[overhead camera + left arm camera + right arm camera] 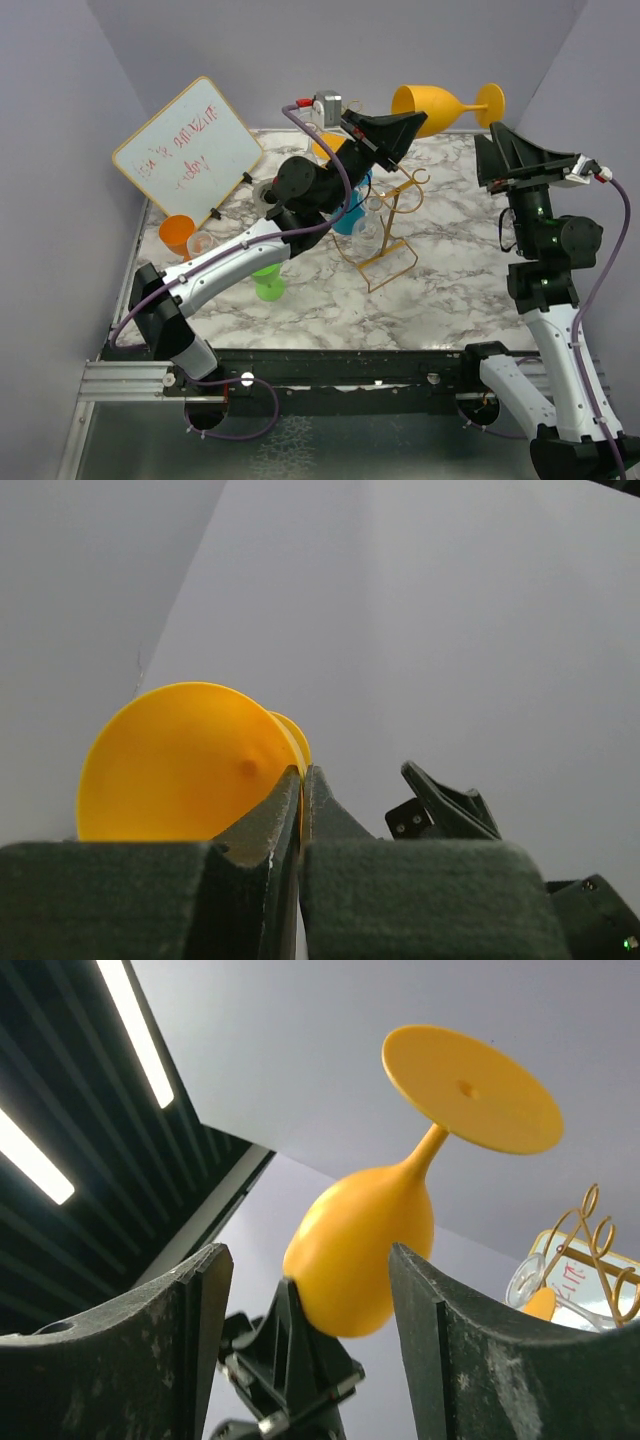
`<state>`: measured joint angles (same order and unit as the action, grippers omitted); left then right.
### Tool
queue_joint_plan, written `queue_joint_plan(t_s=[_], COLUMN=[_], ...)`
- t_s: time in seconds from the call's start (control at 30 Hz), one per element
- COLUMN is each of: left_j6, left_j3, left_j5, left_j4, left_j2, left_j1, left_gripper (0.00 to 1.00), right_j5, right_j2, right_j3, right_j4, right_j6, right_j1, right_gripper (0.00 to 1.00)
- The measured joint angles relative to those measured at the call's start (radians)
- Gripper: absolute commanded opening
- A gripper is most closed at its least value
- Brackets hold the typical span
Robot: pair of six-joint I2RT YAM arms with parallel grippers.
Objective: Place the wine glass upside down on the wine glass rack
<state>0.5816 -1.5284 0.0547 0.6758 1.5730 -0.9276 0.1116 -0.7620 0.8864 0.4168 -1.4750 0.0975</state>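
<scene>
TOP VIEW
- L claw: left claw (408,128) is closed on the rim of the orange wine glass (445,105).
- Glass: in the air on its side, above the far edge of the worktop (460,270). Bowl points left, foot right. Not on the rack.
- R claw: right claw (497,150) is raised near the far right corner, just beside the glass foot. Fingers apart, nothing in them.
- Rack: gold wire wine glass rack (388,228) stands upright approx mid worktop, below and well apart from the glass.
- Other: blue cup (350,215) is just left of the rack. Green cup (268,287) is partly hidden under the L arm. Orange cup (178,235) is near the left edge. Whiteboard (190,148) w/ red writing leans at the far left corner.

LEFT WRIST VIEW
- L claw: left claw (301,780) has its fingers pressed together w/ the glass rim pinched between them.
- Glass: wine glass (185,770) fills the lower left, seen against the plain wall.

RIGHT WRIST VIEW
- R claw: right claw (308,1260) is wide open, fingers either side of the view and not touching the glass.
- Glass: wine glass (365,1240) is tilted w/ foot up and to the right, bowl lower.
- L claw: left claw (290,1305) grips the bowel's lower end at the rim.
- Rack: scroll hooks of the wine glass rack (592,1222) show at the right edge, beside a clear glass (525,1280).
</scene>
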Motion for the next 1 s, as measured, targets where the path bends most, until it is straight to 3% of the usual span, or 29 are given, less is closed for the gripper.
queue_joint_plan(t_s=[0.2,0.43,0.83,1.0], left_j6=[-0.151,-0.254,-0.272,-0.268], left_j3=[0.050,0.073,0.120,0.128], left_j5=[0.003,-0.001,-0.019,-0.035], left_j4=[0.114,0.191,0.242,0.253], left_j2=[0.018,0.041,0.050,0.051], left_j1=[-0.054,-0.081,-0.081,-0.081], left_gripper=[0.00,0.00,0.00,0.00], right_j5=[-0.056,-0.070,-0.069,-0.068], right_j2=[-0.058,-0.140,-0.156,-0.168], right_j3=[0.060,0.089,0.089,0.089], right_j4=[-0.083,-0.166,-0.158,-0.138], right_j6=[-0.044,-0.098,-0.149,-0.152], right_j1=[0.000,0.000,0.000,0.000], right_gripper=[0.51,0.49,0.43,0.32])
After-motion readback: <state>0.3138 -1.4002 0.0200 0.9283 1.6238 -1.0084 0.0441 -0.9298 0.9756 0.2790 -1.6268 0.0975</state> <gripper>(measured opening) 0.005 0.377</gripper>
